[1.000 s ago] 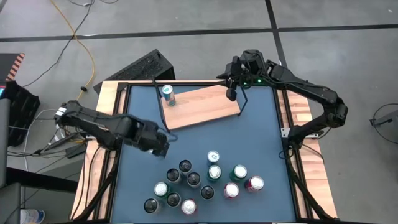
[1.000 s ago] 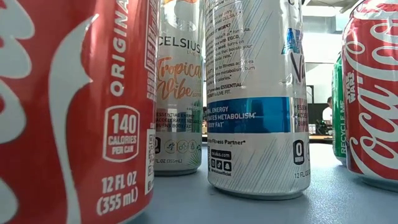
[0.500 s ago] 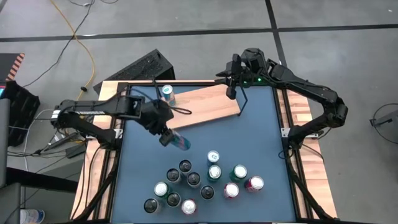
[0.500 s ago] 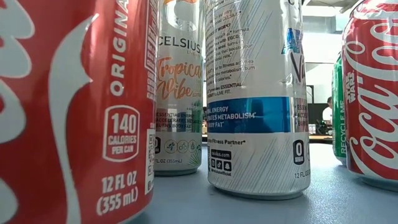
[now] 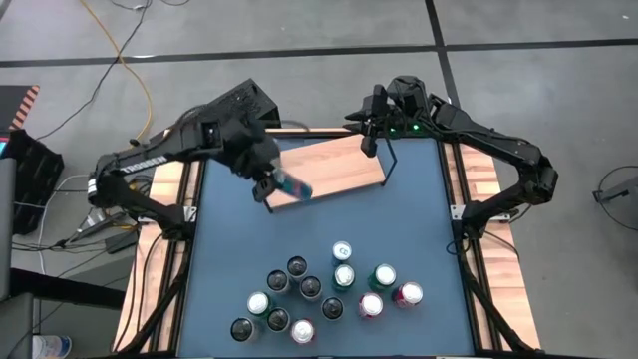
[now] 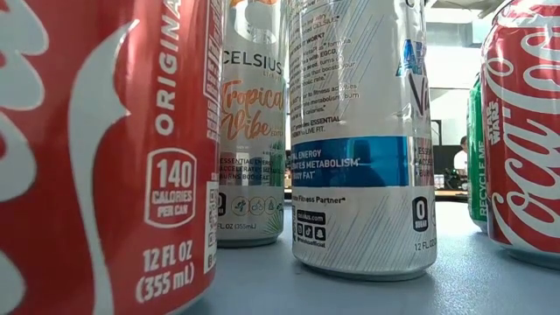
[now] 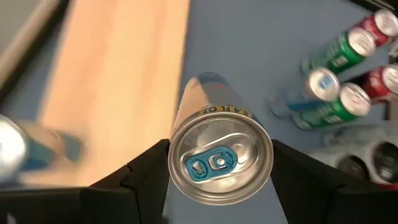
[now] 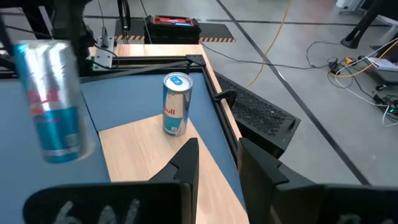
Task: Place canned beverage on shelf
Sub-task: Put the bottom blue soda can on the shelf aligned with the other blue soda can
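Observation:
My left gripper [image 5: 274, 183] is shut on a slim silver-and-blue can [image 5: 295, 186] in the air above the near-left part of the light-wood shelf [image 5: 339, 165]. The can also shows in the right wrist view [image 8: 53, 99]. A second slim silver-and-blue can [image 8: 176, 102] stands upright on its base on the shelf's far-left part; my left arm hides it in the high view. My right gripper [image 5: 371, 146] hovers over the shelf's far-right corner, empty, its fingers a narrow gap apart [image 8: 219, 155]. My left gripper pinches the can's wall just below its top rim [image 7: 177, 155] between its two fingers [image 7: 143, 180], one on each side. The fingers come from above, pointing down. The can hangs below them, lifted clear of shelf and table, clearly tilted.
A cluster of several upright cans [image 5: 329, 289] stands on the blue tabletop's near half; in the low view a red can [image 6: 96, 157] and tall white cans [image 6: 359, 131] fill the picture. A black wire frame [image 5: 387, 165] edges the shelf. A speaker [image 5: 224, 108] lies beyond the far-left corner.
My left gripper has carried the slim can from over the table's left middle toward the far edge and a little to the right, up to the shelf's near-left part. The can has stayed lifted clear in the hold.

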Tool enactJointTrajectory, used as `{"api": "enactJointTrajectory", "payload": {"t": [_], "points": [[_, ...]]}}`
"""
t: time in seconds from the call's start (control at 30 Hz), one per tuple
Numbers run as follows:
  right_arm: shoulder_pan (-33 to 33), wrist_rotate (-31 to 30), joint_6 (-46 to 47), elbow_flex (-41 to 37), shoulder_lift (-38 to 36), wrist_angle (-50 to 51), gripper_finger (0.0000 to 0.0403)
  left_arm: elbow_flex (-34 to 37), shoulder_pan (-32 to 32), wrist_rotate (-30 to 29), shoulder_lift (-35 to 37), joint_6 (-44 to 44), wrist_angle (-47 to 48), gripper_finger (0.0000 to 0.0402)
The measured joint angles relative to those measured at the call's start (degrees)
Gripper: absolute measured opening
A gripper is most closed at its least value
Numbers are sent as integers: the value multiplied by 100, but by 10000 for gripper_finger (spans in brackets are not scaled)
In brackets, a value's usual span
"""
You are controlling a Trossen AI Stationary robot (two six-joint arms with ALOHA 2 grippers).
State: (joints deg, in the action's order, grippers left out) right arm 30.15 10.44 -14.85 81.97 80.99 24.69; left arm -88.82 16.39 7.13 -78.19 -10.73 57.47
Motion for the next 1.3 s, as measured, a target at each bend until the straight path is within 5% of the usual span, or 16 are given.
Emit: {"api": "enactJointTrajectory", "payload": {"t": [0.4, 1.3], "points": [[0, -3, 547, 0, 0, 2, 95, -2287, 517, -948, -1808, 2314, 2947, 223], [-13, -2, 645, 0, 0, 9, 95, -2338, 635, -1361, -2459, 3279, 2895, 224]]}}
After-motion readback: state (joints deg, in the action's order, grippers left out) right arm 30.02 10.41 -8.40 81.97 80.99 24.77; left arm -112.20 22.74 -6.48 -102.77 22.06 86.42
